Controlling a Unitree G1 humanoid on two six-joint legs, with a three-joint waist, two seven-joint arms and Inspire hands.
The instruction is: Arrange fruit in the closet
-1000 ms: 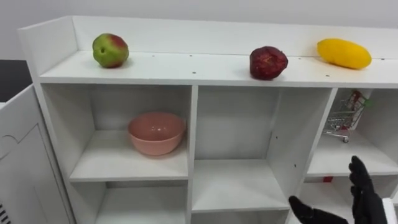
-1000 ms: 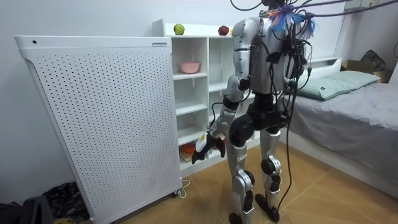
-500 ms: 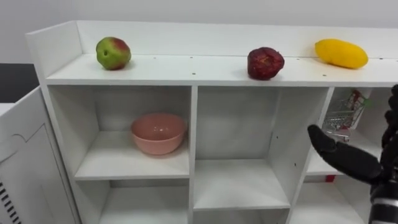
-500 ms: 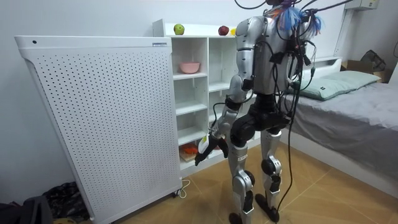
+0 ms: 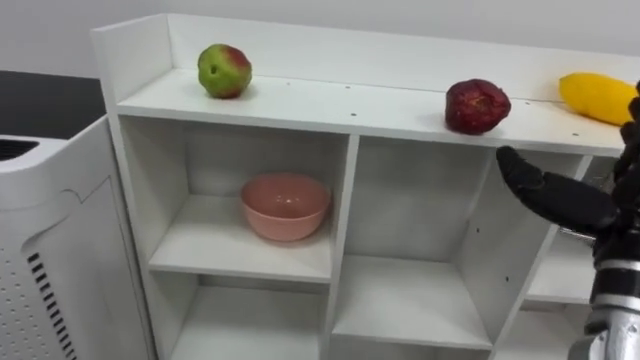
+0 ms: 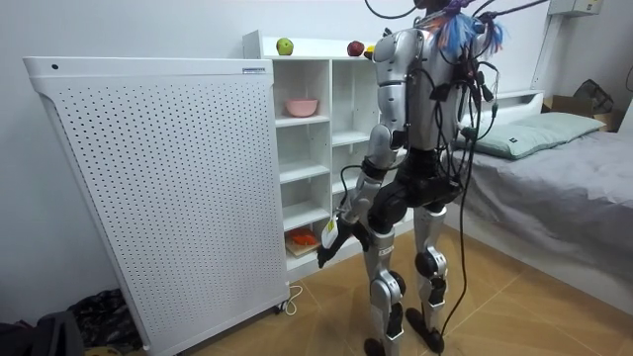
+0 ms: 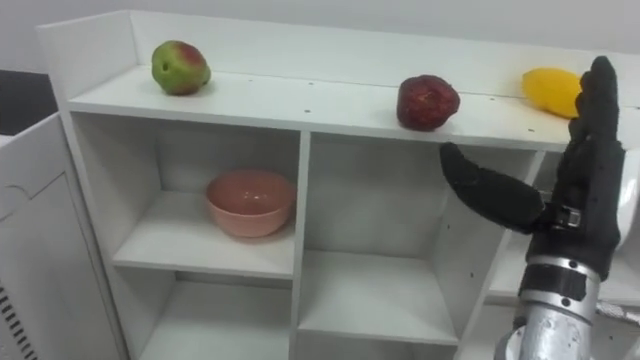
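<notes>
Raised, empty and straight-fingered, the right hand stands beside the closet's top shelf, where the yellow fruit lies lengthwise just beyond its fingertips, the dark red fruit farther left.

The robot's frame is silver-grey with black joints, and dark cables drape down its back (blue and pink strands near the head). Its right hand is black above a ribbed silver wrist.
</notes>
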